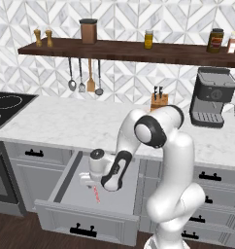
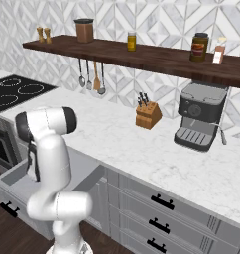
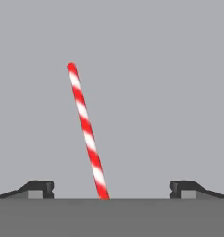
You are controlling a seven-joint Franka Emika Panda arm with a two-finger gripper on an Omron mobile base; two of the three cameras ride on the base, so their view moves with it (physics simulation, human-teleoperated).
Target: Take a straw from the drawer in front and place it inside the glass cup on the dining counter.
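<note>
The wide grey drawer (image 1: 73, 198) is pulled out below the worktop, its panelled front and black bar handle (image 1: 83, 228) facing me. The red-and-white striped straw (image 1: 96, 194) lies flat on the drawer's plain grey floor. My arm bends down into the drawer and the gripper (image 1: 90, 185) hangs just above the straw. In the hand view the straw (image 3: 86, 130) runs up from the bottom middle, between the two widely spread fingertips (image 3: 40, 188), and the gripper (image 3: 112, 190) is open and touches nothing. The glass cup and the dining counter are out of view.
A marble worktop (image 1: 66, 121) runs behind the drawer, with a knife block (image 1: 159, 101), a coffee machine (image 1: 212, 97) and a stove top (image 1: 5, 108). Utensils (image 1: 82, 78) hang under a wooden shelf (image 1: 129, 51). Narrower drawers (image 1: 211, 185) lie to the right.
</note>
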